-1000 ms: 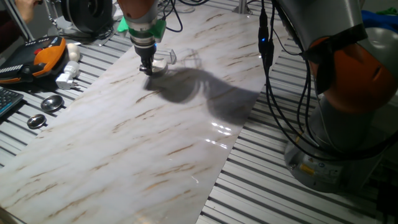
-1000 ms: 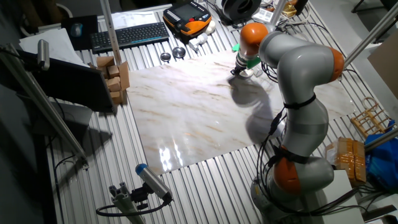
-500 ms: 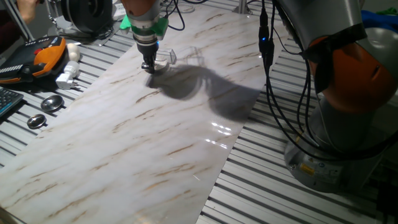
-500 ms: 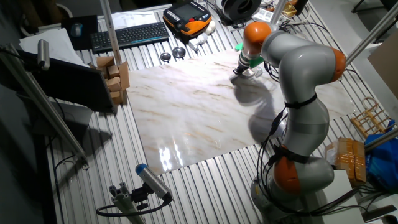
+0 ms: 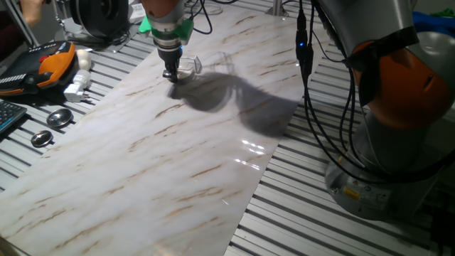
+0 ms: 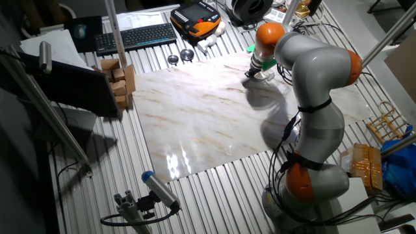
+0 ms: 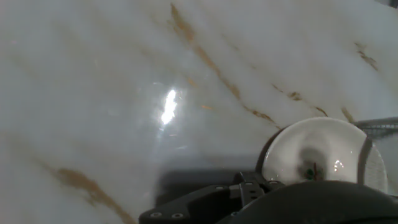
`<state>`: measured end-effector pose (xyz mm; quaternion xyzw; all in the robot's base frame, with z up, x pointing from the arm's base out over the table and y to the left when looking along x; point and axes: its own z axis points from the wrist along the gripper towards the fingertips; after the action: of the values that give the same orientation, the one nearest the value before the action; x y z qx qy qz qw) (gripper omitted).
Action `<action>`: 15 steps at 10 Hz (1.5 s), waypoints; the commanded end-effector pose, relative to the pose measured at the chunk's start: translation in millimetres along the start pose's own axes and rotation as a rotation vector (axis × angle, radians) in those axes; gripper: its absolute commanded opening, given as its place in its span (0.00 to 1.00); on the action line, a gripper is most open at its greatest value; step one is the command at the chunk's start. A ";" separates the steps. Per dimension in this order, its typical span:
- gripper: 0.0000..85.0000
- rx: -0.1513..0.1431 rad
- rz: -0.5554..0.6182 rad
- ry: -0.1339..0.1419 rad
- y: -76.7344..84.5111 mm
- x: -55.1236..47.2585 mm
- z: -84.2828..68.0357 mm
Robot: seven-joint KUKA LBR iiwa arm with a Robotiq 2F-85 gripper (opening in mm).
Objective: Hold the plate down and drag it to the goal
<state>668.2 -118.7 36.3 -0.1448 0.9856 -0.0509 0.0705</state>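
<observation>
- The gripper [image 5: 170,75] stands upright, tip down at the plate's outer edge, near the far edge of the marble board [image 5: 163,156] and toward the board's corner by the keyboard side.
- In the hand view the plate's white rim sits right at the fingers' end, partly hidden by the black hand body; the tip seems to be at the dish's rim, though the contact itself is hidden.
- The fingers are together; nothing is clamped between them that I can see.
- The goal [image 5: 190,65], a clear bracket, lies just beside the plate, on the side away from the gripper, toward the far edge.
- Judged from this, the plate is at the bracket's mouth or partly in it; the drag left is a short push straight toward the bracket, keeping pressure down so the dish does not slip out.
</observation>
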 end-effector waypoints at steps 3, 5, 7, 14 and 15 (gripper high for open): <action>0.00 0.001 -0.009 -0.003 -3.5 -0.8 0.7; 0.00 0.004 -0.013 -0.002 -4.8 -1.0 -0.1; 0.00 0.006 -0.016 -0.006 -5.3 -1.2 0.0; 0.00 0.020 -0.032 -0.008 -7.5 -3.0 1.0; 0.00 0.025 -0.036 -0.010 -7.7 -3.4 1.1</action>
<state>674.1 -125.1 36.8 -0.1618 0.9818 -0.0640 0.0763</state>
